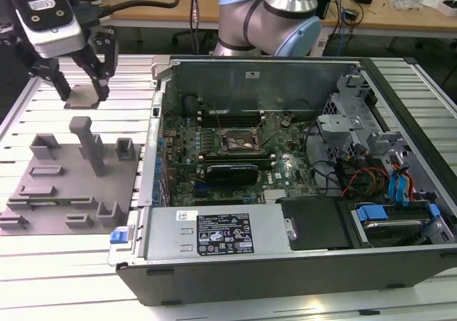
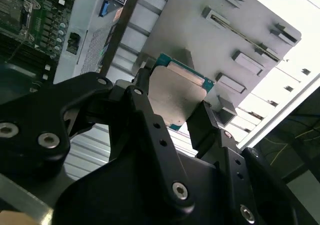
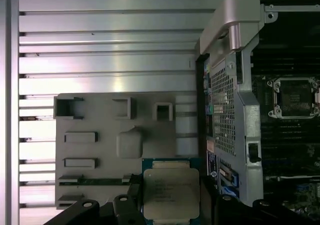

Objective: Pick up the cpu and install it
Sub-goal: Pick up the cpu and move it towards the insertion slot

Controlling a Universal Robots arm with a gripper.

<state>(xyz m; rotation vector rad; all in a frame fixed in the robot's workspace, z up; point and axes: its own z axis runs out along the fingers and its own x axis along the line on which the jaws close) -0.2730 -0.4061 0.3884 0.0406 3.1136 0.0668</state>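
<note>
The gripper (image 2: 172, 102) is closed part-way, only as far as the cpu (image 3: 171, 192) lets it. One finger (image 2: 201, 120) presses one edge of the chip and the other finger presses the opposite edge. The chip lies flat with its silvery top up. Pinching the edges probably keeps the underside untouched and the chip level.

In both wrist views the chip appears to hang clear of the grey fixture plate (image 3: 100, 150) below it, lifted rather than resting, though how far above the plate I cannot tell. The plate lies on the slatted metal table (image 3: 100, 50), and its raised blocks and slots seem made to park parts in known spots.

Further off, at the exterior view's right, stands the open computer case (image 1: 250, 235). On its motherboard (image 1: 214, 160) is the silvery socket frame (image 1: 237, 139), with no chip seated in it — well apart from the gripper.
</note>
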